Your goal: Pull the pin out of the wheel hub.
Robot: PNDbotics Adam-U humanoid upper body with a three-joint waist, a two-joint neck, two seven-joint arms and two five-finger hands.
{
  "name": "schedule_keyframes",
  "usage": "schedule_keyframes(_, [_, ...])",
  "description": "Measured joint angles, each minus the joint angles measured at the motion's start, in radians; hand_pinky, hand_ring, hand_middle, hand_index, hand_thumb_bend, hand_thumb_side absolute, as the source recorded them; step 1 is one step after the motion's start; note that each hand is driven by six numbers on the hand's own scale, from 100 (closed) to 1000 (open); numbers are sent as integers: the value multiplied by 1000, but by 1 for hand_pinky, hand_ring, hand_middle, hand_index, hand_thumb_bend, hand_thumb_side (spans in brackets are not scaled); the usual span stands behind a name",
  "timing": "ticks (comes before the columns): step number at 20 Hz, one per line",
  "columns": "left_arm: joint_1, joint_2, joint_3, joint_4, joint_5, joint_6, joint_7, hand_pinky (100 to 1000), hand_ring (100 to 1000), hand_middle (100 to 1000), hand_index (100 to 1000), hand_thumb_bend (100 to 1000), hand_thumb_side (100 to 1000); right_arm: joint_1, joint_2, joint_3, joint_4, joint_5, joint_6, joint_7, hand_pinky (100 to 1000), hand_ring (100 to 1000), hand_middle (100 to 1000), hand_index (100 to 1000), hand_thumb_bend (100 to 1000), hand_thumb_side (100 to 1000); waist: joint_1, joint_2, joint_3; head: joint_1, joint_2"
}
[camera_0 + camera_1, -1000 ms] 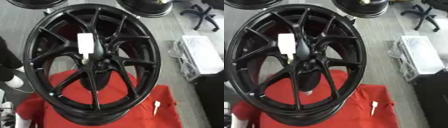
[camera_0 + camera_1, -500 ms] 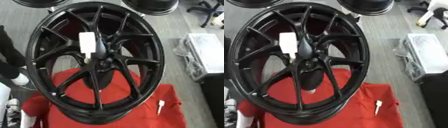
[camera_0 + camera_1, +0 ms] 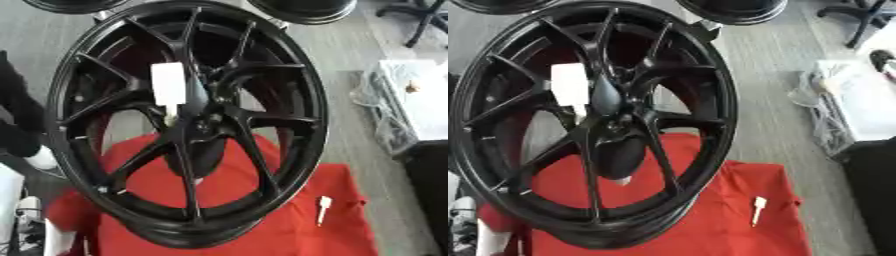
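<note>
A large black spoked wheel (image 3: 311, 100) stands tilted on a red cloth (image 3: 262, 220). Its hub (image 3: 199, 120) is at the centre. A white pin with a broad flat head (image 3: 168, 82) sticks out just left of the hub, its narrow stem pointing down toward the hub. A second small white pin (image 3: 323, 207) lies loose on the cloth at the lower right of the wheel. Neither of my hands shows in either view.
Two more black wheels (image 3: 302, 9) (image 3: 74, 4) lie on the grey floor at the top. An office chair (image 3: 424, 17) stands at the upper right, a white box with clear plastic wrap at the right. A person's dark leg (image 3: 17, 115) is at the left edge.
The whole picture has shifted a little, so the camera has moved. The wheel, the pin in it and the loose pin on the cloth keep their places.
</note>
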Motion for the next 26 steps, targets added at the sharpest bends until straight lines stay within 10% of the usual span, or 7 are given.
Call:
schedule_keyframes(14, [0,0,0,0,0,0,-1,747,819,753,816,161,832,-27,38,-3,14,-86,-15,-149,877,825,782,834,292,324,2,0,4,7,0])
schedule_keyframes(26, [-1,-1,-8,-3,0,2,-7,746,818,753,817,155,826,-82,76,29,33,-275,-90,-262,869,775,682,766,100,351,10,0,17,7,0])
